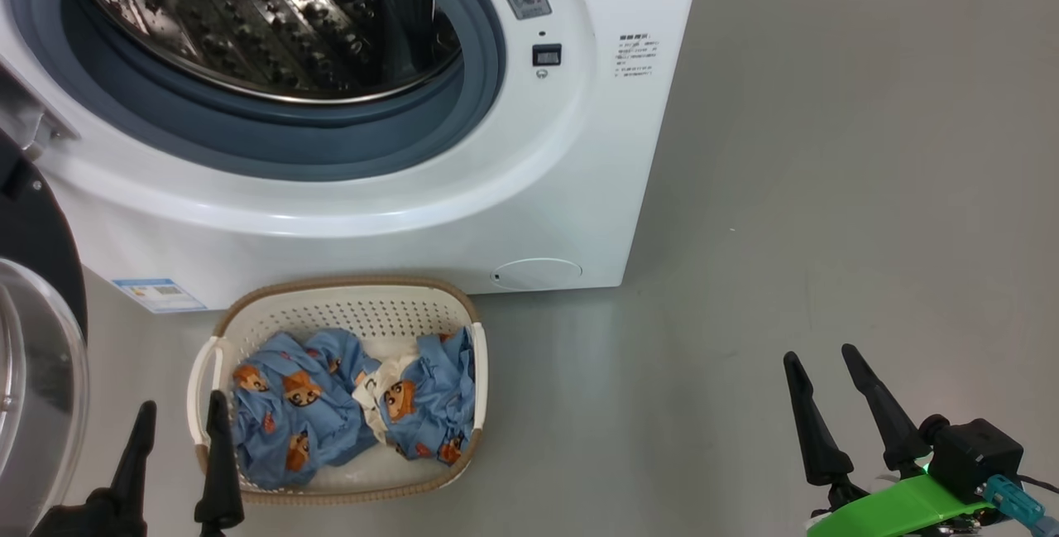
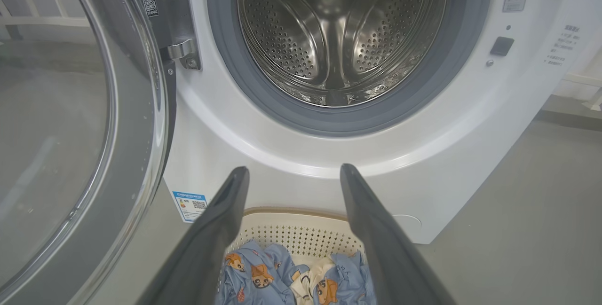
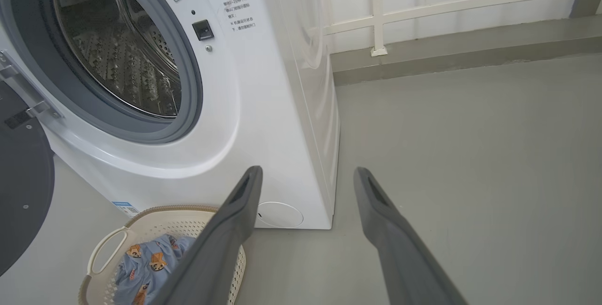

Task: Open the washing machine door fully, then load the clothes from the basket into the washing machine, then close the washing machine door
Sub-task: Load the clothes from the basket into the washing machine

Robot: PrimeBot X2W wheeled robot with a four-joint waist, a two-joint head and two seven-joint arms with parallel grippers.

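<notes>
The white washing machine (image 1: 529, 181) stands ahead, its steel drum (image 1: 265, 16) bare inside. The washing machine door (image 1: 37, 330) is swung out to the left, its glass bowl showing at the left of the left wrist view (image 2: 61, 121). On the floor in front sits the cream basket (image 1: 347, 309) holding the light-blue clothes (image 1: 347, 405) with orange faces. My left gripper (image 1: 182, 409) is open in the air short of the basket, nothing between its fingers. Far right over bare floor, my right gripper (image 1: 823, 355) is open and empty. The basket (image 3: 117, 244) lies to its lower left.
Grey floor (image 1: 827, 189) stretches to the right of the machine. A white railing (image 3: 423, 9) and a low kerb run behind the machine's right side. A blue label sticker (image 1: 157, 294) and a round filter cap (image 1: 538, 274) mark the machine's base.
</notes>
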